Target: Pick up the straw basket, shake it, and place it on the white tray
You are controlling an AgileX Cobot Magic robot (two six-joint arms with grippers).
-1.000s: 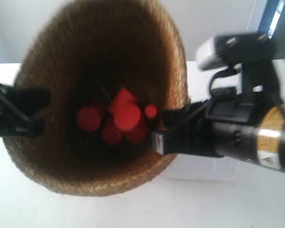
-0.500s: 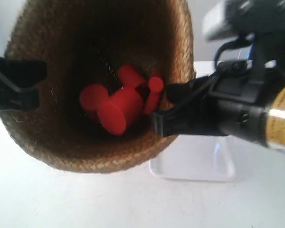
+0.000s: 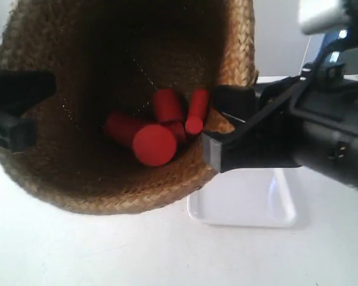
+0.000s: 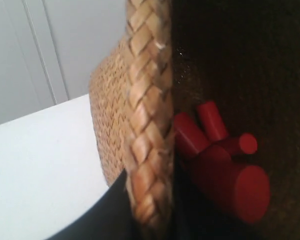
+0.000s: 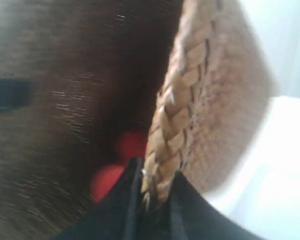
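Straw basket (image 3: 107, 193) rose; exterior view reveals white tray (image 3: 244, 205).

Basket up between my two hands, tray down on the surface to its right.

I see the basket (image 3: 107, 190) tipped with its mouth toward the exterior camera, filling the left and middle of that view, over the surface (image 3: 77, 250). My left hand (image 4: 150, 220) straddles the rim, one finger inside the wall and one outside. My right hand (image 5: 155, 195) straddles the rim the same way. The two arms reach in from opposite sides. A heap of cylinders (image 3: 155, 143) lies in the basket's bottom, touching one another. The tray (image 3: 244, 205) lies flat on the surface at the right, below the arm at the exterior view's right (image 3: 322, 137). Its left edge is hidden behind the basket's rim, and I cannot tell whether the two touch.
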